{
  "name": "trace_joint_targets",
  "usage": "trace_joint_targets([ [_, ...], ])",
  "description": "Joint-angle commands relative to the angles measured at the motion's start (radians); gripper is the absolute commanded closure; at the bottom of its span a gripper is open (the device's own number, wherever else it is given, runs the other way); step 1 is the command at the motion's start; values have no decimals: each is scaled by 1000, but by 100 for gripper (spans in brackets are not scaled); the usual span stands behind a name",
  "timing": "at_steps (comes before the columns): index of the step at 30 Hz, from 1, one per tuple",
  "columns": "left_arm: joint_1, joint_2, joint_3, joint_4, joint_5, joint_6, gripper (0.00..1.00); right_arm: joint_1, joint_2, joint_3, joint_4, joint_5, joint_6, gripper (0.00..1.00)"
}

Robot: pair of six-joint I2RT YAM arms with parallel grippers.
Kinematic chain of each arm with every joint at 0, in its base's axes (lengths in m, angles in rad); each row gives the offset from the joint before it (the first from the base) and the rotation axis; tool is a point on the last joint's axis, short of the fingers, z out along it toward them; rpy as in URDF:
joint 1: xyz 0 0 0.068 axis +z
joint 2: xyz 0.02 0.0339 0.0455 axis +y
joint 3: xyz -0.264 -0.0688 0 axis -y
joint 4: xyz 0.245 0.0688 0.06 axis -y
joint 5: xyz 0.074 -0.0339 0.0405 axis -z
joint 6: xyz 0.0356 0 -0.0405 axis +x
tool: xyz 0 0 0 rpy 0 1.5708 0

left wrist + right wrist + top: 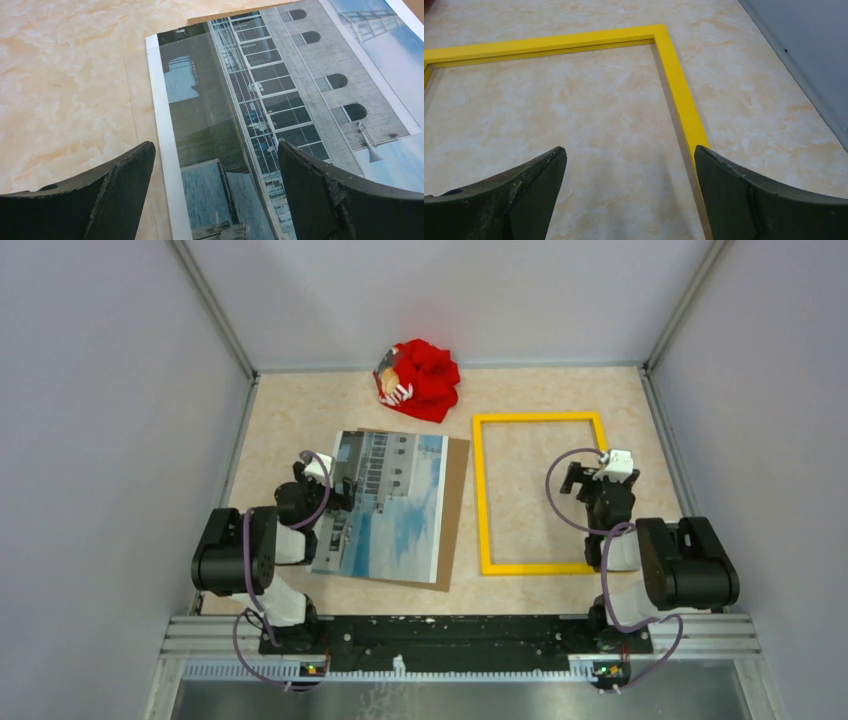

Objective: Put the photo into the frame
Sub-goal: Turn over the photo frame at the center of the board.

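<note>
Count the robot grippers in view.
2. The left gripper, open, is above the photo at its left edge; the right gripper, open, is above the frame at its right side. None hidden.

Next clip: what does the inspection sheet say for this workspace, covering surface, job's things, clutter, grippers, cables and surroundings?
Surface: beige marbled tabletop, flat.
Job's things: large building-and-sky print lies face up on a plain brown backing board, left of the thin bright-yellow rectangular frame, which lies flat and empty.
Clutter: crumpled red cloth at the far edge.
Grippers: left gripper open over the print's left edge; right gripper open over the frame's right side; neither holds anything.
Cables: purple cables loop beside both wrists.
Surroundings: grey enclosure walls on three sides; metal rail at the near edge.
</note>
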Motion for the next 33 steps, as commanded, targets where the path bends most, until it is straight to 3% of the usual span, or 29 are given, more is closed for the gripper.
trace_joint_targets([
  [1, -1, -19, 19, 51, 17, 3, 1, -4, -14, 16, 31, -11, 8, 1],
  [6, -1, -25, 13, 62, 6, -9, 1, 1, -55, 21, 3, 48, 20, 1],
  [9, 8, -63, 47, 5, -37, -47, 1, 5, -222, 122, -342, 159, 68, 1],
  [12, 11, -145, 258, -454, -53, -18, 1, 3, -349, 280, -688, 160, 202, 1],
  [15, 11, -136, 507, -862, -70, 46, 1, 1, -401, 369, -816, 25, 311, 1],
  [18, 15, -108, 676, -1116, -77, 76, 1, -6, -410, 434, -970, -12, 556, 1],
  [20, 19, -101, 751, -1223, -66, 85, 1, -2, -389, 442, -959, -168, 581, 1],
  [22, 25, -100, 786, -1285, -53, 84, 1, 96, -367, 474, -1010, -160, 562, 1],
  [26, 32, -91, 851, -1404, -29, 75, 1, 379, -288, 588, -1167, 116, 429, 1],
  [28, 39, -83, 882, -1466, -11, 76, 1, 438, -218, 667, -1299, 145, 463, 1],
  [33, 56, -74, 930, -1539, 14, 75, 1, 574, -61, 817, -1435, 222, 444, 1],
])
